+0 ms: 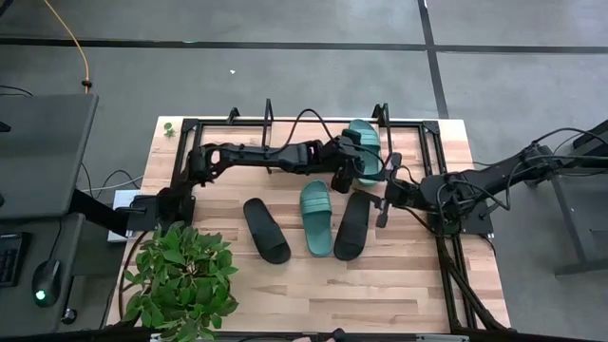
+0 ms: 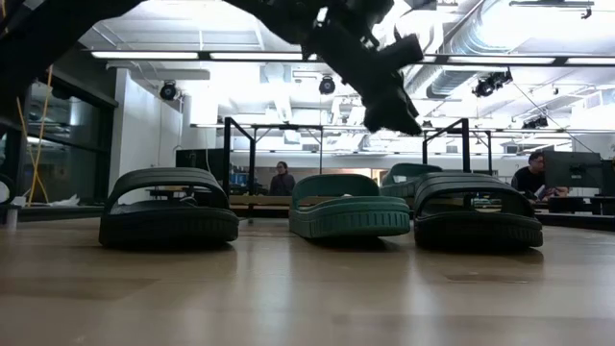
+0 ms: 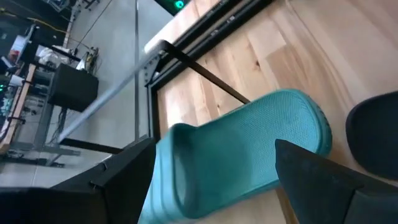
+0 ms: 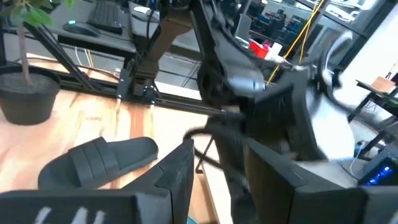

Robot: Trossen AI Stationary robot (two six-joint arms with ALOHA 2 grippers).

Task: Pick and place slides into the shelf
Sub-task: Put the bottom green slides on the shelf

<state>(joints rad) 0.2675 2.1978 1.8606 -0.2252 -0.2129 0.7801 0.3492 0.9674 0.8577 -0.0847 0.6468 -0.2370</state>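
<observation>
One teal slide (image 1: 365,141) lies sole-down on the shelf (image 1: 268,114) near its right end; it also shows on the shelf in the low view (image 2: 407,173). My left gripper (image 1: 348,171) is open just above it. In the left wrist view its fingers stand on either side of the teal slide (image 3: 249,149). The low view shows the left gripper (image 2: 389,101) raised clear of the slide. On the tabletop lie a black slide (image 1: 266,230), a teal slide (image 1: 317,217) and a second black slide (image 1: 351,226). My right gripper (image 1: 384,201) is part open, high above the table.
A potted plant (image 1: 180,275) stands at the table's near left corner. The shelf's black uprights (image 2: 229,154) rise along the far edge. Cables trail around both arms. Bare wood lies near the front edge (image 1: 380,294). People sit in the room beyond the table.
</observation>
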